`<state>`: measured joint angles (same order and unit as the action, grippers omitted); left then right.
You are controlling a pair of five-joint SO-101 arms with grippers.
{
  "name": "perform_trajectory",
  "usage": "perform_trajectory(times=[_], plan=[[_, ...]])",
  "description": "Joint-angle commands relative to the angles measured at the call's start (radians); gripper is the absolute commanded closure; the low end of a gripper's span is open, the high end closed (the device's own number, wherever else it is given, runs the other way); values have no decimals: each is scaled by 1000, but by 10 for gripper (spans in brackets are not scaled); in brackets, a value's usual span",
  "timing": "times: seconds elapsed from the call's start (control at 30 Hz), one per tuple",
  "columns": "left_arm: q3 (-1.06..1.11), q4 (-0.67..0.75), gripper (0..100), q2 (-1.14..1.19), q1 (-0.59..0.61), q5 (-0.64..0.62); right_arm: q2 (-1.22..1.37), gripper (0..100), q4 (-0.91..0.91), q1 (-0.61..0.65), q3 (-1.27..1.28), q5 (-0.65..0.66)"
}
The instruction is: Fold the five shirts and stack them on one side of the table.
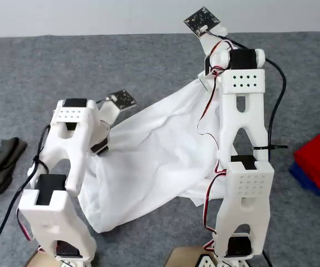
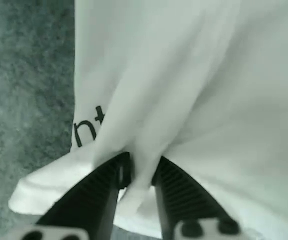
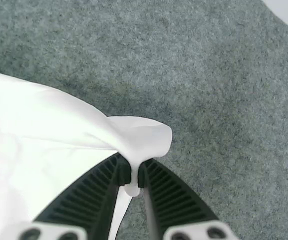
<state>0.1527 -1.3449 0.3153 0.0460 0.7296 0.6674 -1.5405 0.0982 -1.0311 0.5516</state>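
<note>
White shirt (image 1: 148, 161) is seen in the high view spread between the two arms over the grey table (image 1: 121, 67). In the left wrist view, a bunched fold of it is clamped by the left gripper (image 2: 139, 170) jaws. In the right wrist view, a corner is pinched by the right gripper (image 3: 134, 172) jaws.

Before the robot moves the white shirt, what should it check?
1. Grip of the left end effector on the white shirt: ok, shut on it.
2. Grip of the right end effector on a shirt corner: ok, shut on it.
3. Shirt spread flat: not ok, it sags wrinkled between the arms.
4. Gap between it and the red folded shirt: ok.
5. Cloth layers in each grip: cannot tell.
</note>
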Motion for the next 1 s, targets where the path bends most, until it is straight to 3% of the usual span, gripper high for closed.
perform_trajectory(times=[0.0,0.37,0.7,0.97], plan=[[-85,-44,928,-14,2,-6,-19,989,-8,2,-51,-11],[-90,-37,848,-3,3,-6,-19,989,-8,1,-51,-11],[-90,6,852,-2,5,-6,-19,989,-8,1,-51,-11],[-90,5,927,-3,5,-6,-19,989,-8,1,-51,-11]])
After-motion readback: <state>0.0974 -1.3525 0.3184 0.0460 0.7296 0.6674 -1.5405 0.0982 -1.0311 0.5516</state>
